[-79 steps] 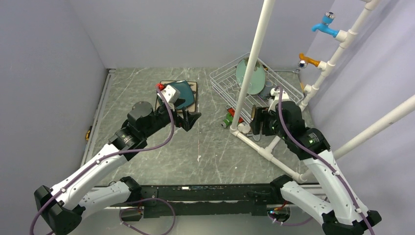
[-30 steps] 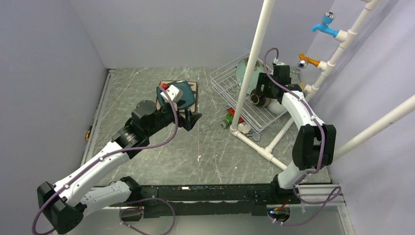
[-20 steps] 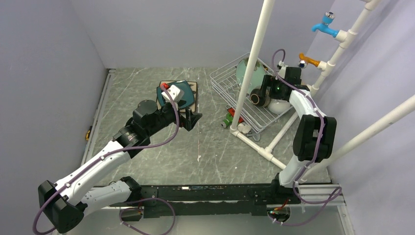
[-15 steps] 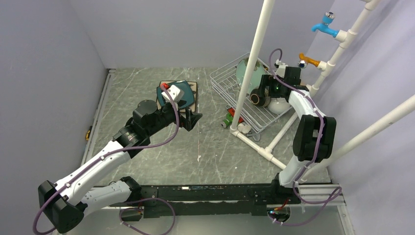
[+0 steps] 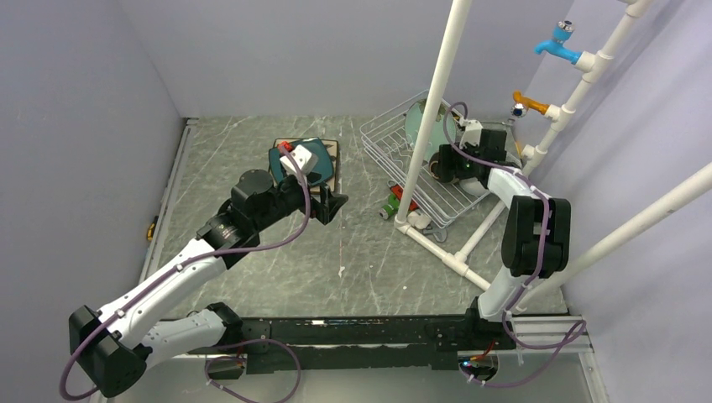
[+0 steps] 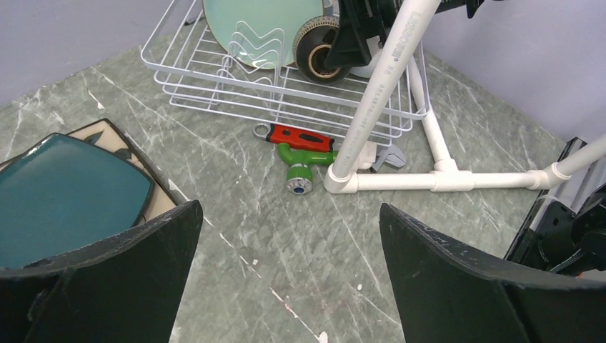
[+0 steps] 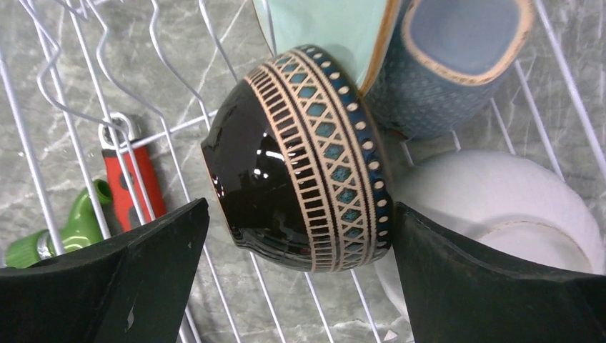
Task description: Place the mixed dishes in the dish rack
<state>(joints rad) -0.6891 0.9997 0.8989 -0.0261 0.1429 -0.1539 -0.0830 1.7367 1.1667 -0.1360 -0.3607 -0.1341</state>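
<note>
Far right of the table: my right gripper (image 7: 300, 286) hangs over the dish rack (image 5: 382, 134), jaws wide apart on either side of the brown glazed bowl (image 7: 300, 164) and gripping nothing. The bowl lies on its side inside the rack, leaning on the mint-green plate (image 7: 321, 28), with the mug (image 7: 457, 64) and white bowl (image 7: 500, 207) just beside it. I judge this placing not yet done; the next move calls for closing on the bowl again to adjust it.

Further left, my left gripper (image 6: 293, 279) hovers with its jaws spread, empty, beside the teal square plate (image 6: 64, 193), which lies on the cream square plate (image 6: 107, 132). Both are yet to be loaded.

The teal plate covers most of the cream one. From above, the pipe crosses the rack, and I cannot tell how firmly the bowl sits.
</note>
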